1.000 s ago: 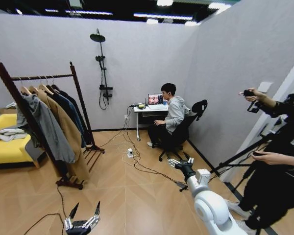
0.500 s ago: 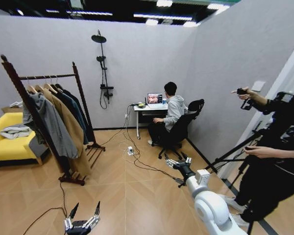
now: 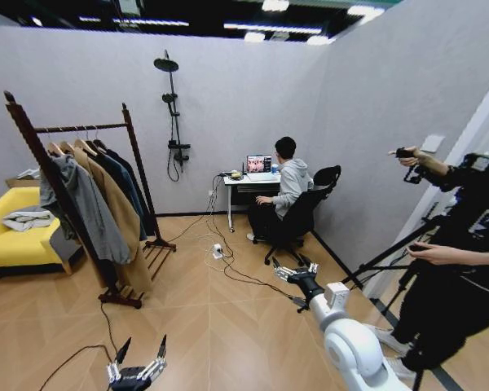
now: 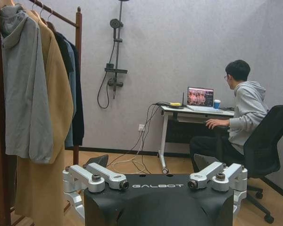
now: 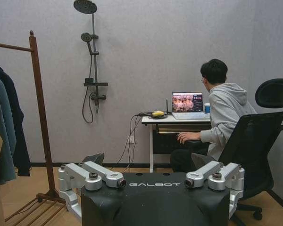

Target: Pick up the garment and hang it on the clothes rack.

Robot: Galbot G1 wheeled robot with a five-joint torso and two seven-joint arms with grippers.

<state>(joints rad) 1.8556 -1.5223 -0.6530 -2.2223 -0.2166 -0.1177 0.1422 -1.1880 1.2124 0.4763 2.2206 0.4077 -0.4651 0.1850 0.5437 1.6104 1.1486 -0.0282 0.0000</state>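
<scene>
Nearest the head camera, at seven o'clock low in its view, the left gripper (image 3: pixel 136 368) is hovering above the wooden floor (image 3: pixel 228 326) with its fingers spread apart and nothing between them; the left wrist view confirms the jaws standing wide and empty. At about five o'clock the right gripper (image 3: pixel 293 273) is reaching forward on its white arm, likewise spread and carrying nothing, as the right wrist view bears out. Farther off, at about ten o'clock, the clothes rack (image 3: pixel 130 138) is standing near the yellow sofa (image 3: pixel 8 244), and its bar is bearing a grey hooded top (image 3: pixel 85 212), a tan coat (image 3: pixel 122 224), a blue jacket (image 3: pixel 118 183) and, at the far end, the garment (image 3: pixel 138 191), dark and long on its hanger. Judged from this, the garment is already hanging on the rack while both grippers are standing well apart from it; whether pickup remains outstanding cannot be settled here.
</scene>
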